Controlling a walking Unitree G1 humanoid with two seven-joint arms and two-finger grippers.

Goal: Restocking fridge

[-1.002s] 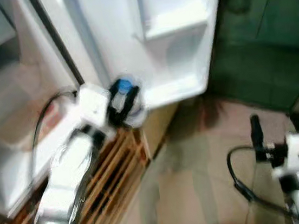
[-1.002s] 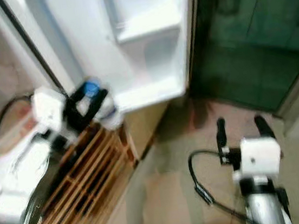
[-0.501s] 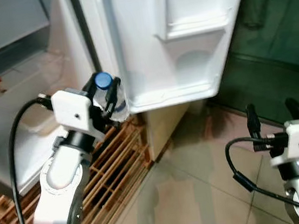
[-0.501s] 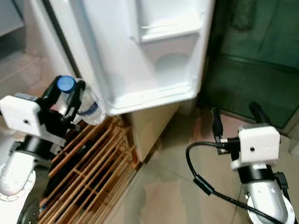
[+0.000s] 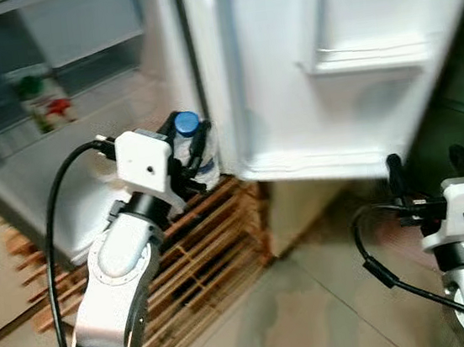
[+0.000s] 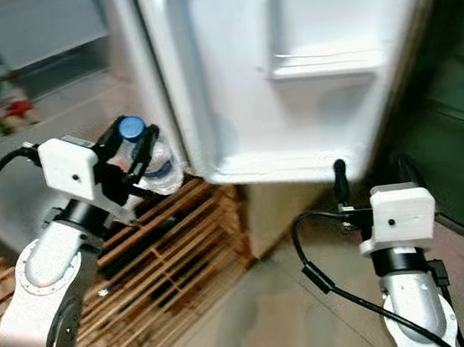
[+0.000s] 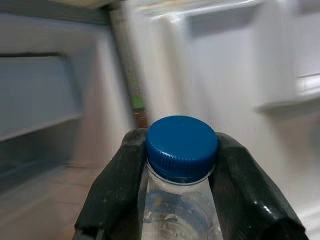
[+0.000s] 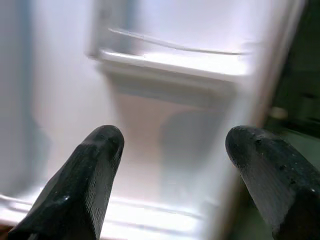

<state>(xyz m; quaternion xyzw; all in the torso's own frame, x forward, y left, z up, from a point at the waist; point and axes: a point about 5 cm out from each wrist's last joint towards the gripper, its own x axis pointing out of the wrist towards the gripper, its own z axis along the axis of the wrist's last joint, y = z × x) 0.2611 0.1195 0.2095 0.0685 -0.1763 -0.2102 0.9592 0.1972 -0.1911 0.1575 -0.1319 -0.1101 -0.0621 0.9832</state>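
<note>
My left gripper is shut on a clear water bottle with a blue cap; its black fingers clamp the neck just under the cap. It holds the bottle near the hinge edge of the open white fridge door, low by the door's bottom shelf. My right gripper stands open and empty at the lower right, below the door's edge, its fingers facing the door's upper shelf. The fridge interior lies to the left.
A carton with red and green print stands on a fridge shelf at the upper left. A wooden slatted pallet lies under the fridge on the tiled floor. A dark green area is to the right.
The camera has swung left, so more of the fridge interior and the carton show. My left gripper still grips the bottle by the door's hinge edge. The right gripper has stayed open.
</note>
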